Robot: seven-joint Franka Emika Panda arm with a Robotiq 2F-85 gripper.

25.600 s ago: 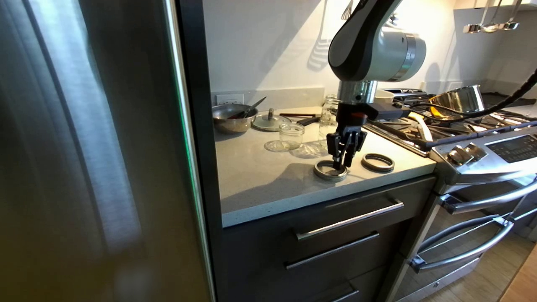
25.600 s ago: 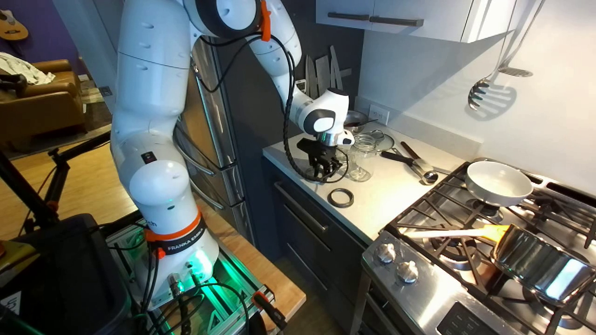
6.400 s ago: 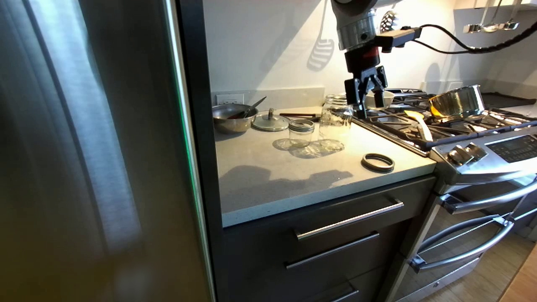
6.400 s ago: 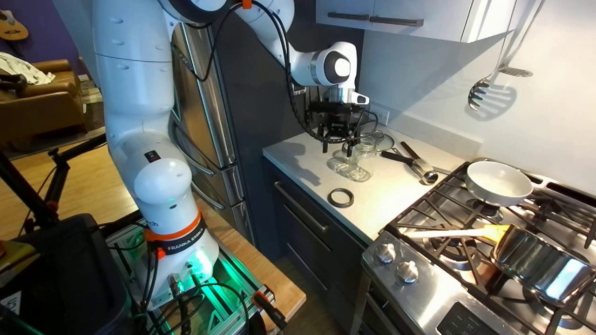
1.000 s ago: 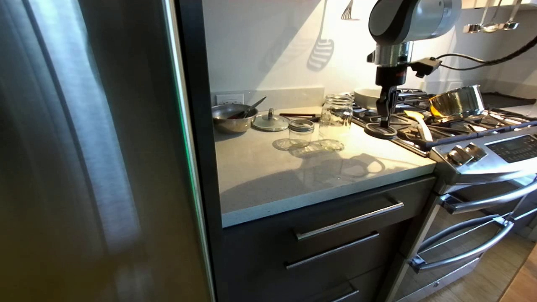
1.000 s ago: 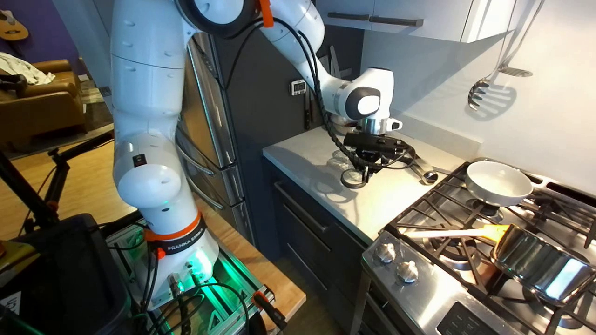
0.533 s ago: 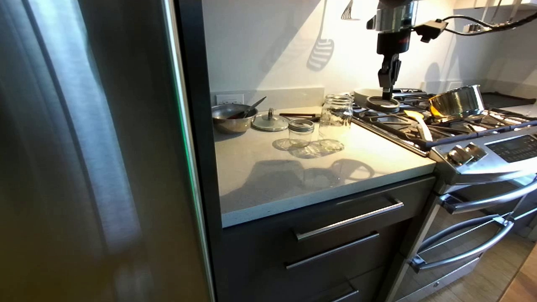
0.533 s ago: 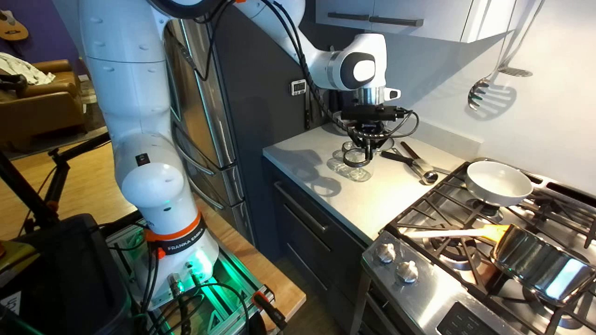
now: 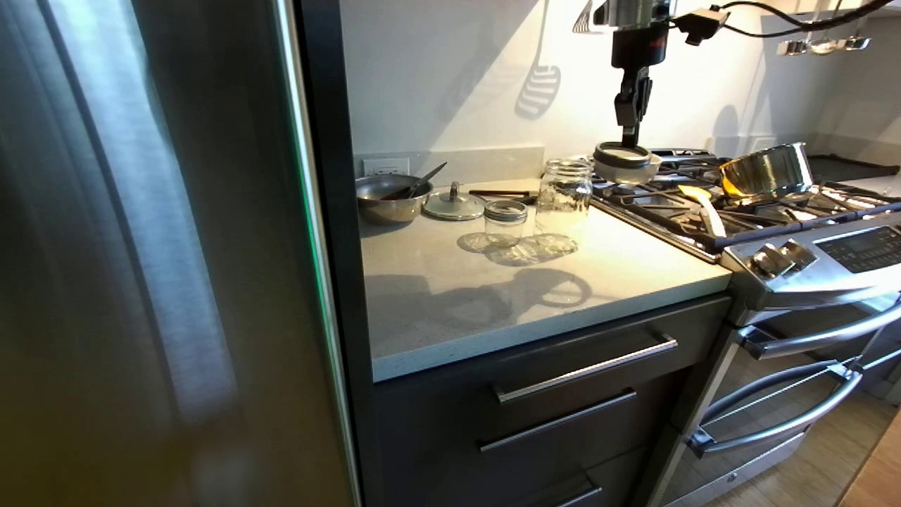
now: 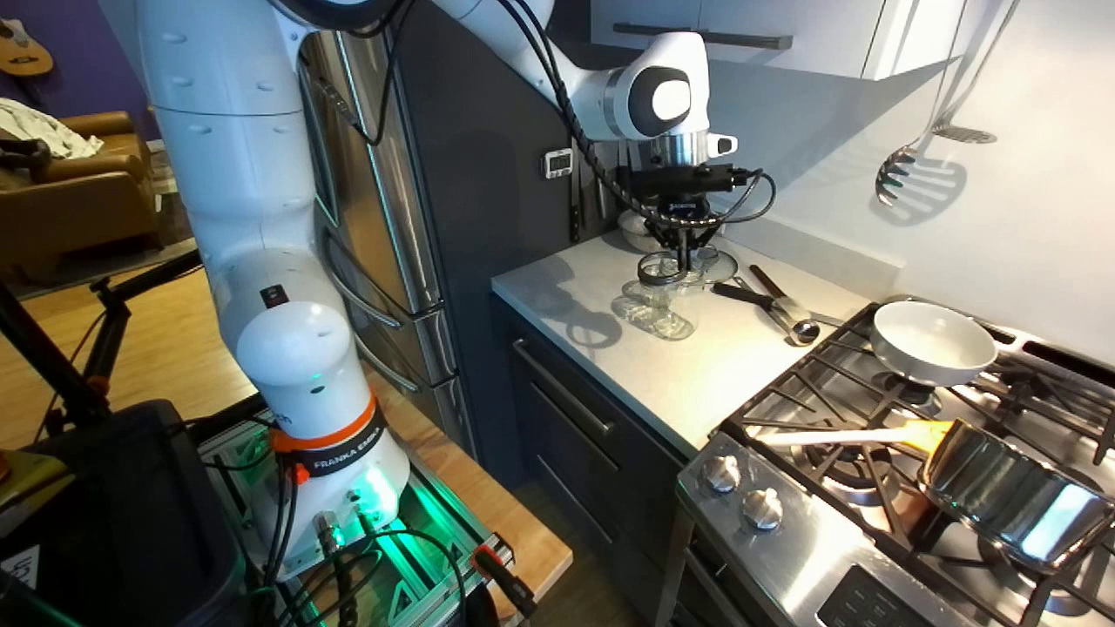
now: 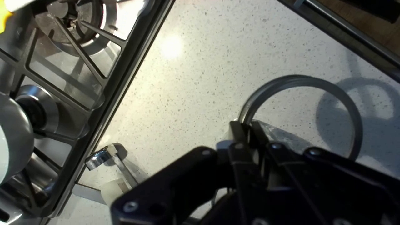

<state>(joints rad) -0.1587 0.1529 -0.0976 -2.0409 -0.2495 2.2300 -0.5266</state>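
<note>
My gripper (image 9: 630,141) is shut on the edge of a metal jar ring (image 9: 619,162) and holds it roughly level, well above the counter. The ring also shows in an exterior view (image 10: 645,277) and in the wrist view (image 11: 298,80), where the fingertips (image 11: 245,125) pinch its rim. The tall open glass jar (image 9: 563,201) stands on the counter below and to the left of the ring in that exterior view. A small glass jar (image 9: 505,229) beside it carries another metal ring (image 9: 505,209) on its mouth. In an exterior view the arm and held ring partly hide the jars.
A metal bowl (image 9: 391,209) and a glass lid (image 9: 454,204) sit at the counter's back. Utensils (image 10: 740,293) lie near the wall. The stove bears a white pot (image 10: 906,357), a tilted steel pot (image 10: 1019,496) and a spatula (image 10: 836,438). The fridge (image 9: 176,282) borders the counter.
Earlier one ring moved from the counter onto the small jar, and the gripper was open. The second ring was then gripped. Over the last second it rose and shifted toward the tall jar.
</note>
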